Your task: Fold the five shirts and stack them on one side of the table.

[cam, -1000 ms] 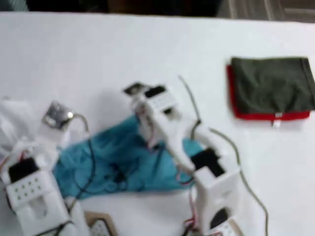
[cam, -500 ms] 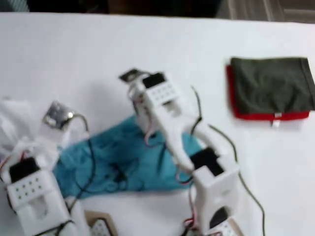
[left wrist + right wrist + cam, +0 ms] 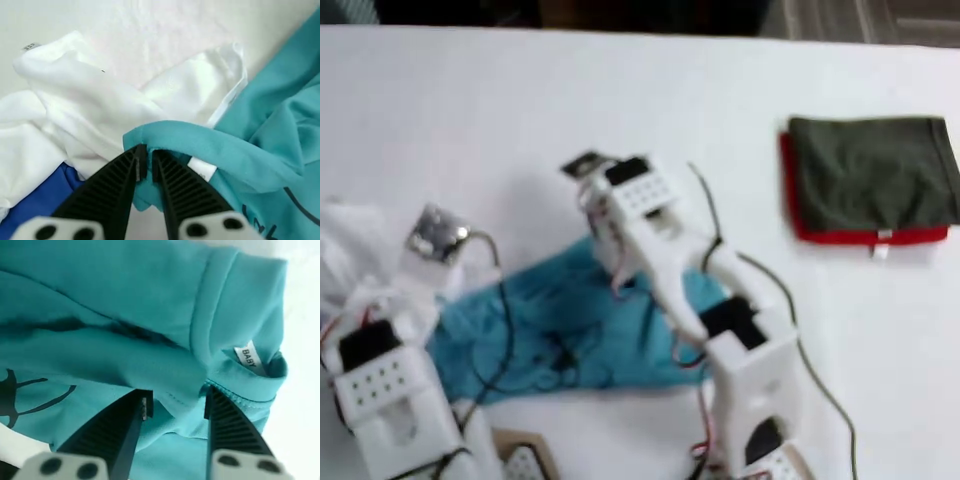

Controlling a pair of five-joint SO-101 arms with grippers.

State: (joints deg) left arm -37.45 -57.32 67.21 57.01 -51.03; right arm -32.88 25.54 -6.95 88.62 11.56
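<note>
A teal shirt lies crumpled at the near middle of the white table. My left gripper is shut on a hem of the teal shirt, beside a white shirt and a blue shirt. My right gripper is open, its fingers straddling a fold of the teal shirt close to the collar label. The right arm leans over the shirt's far edge. At the far right a folded dark green shirt rests on a folded red shirt.
The white shirt is bunched at the left edge next to the left arm. Cables trail across the teal shirt. Bare table stretches across the far half and between the arms and the folded stack.
The right arm's wrist has lifted a little away from me and then drifted slightly left over the teal shirt. The left arm and the stack have kept still.
</note>
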